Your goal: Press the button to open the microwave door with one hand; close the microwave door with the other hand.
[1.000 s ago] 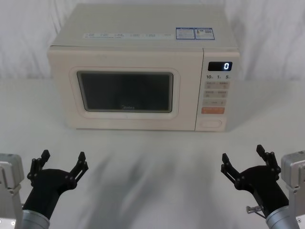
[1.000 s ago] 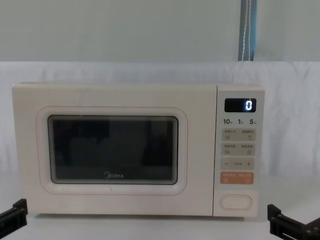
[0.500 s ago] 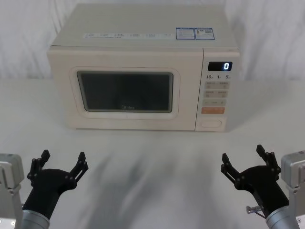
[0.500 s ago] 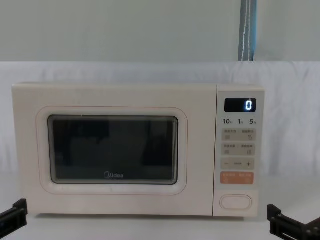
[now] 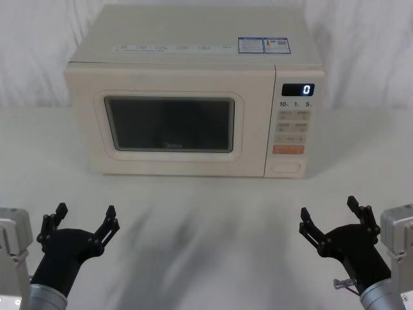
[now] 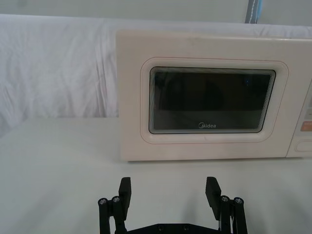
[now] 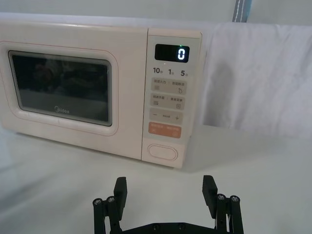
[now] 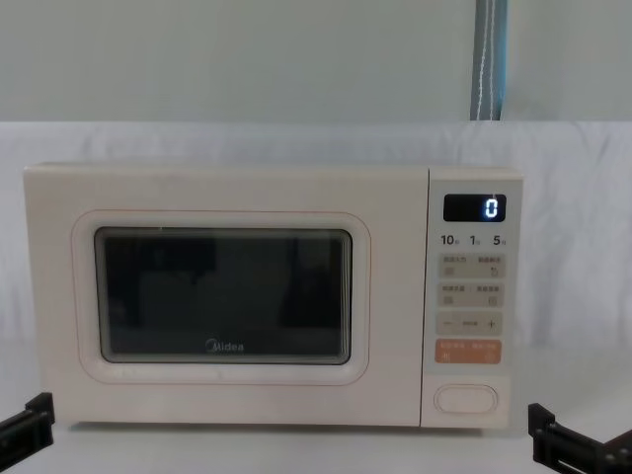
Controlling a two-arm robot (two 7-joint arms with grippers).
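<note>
Left pincer (image 5: 82, 219): hovering at the surface's (image 5: 206, 213) near-left corner, fingers apart.
Right pincer (image 5: 330, 216): hovering near-right, fingers apart.
Microwave door (image 5: 171, 123): sitting closed.

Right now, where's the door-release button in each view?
Head: button, panel's bottom, right of centre.
Left wrist: a sliver at the frame edge.
Right wrist: mid-frame.
Chest: lower right.
Shared landmark: orange key just above it.

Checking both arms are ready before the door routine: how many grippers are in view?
2. The left gripper hovers open at the table's near left; the right gripper hovers open at the near right, nearer the button.
</note>
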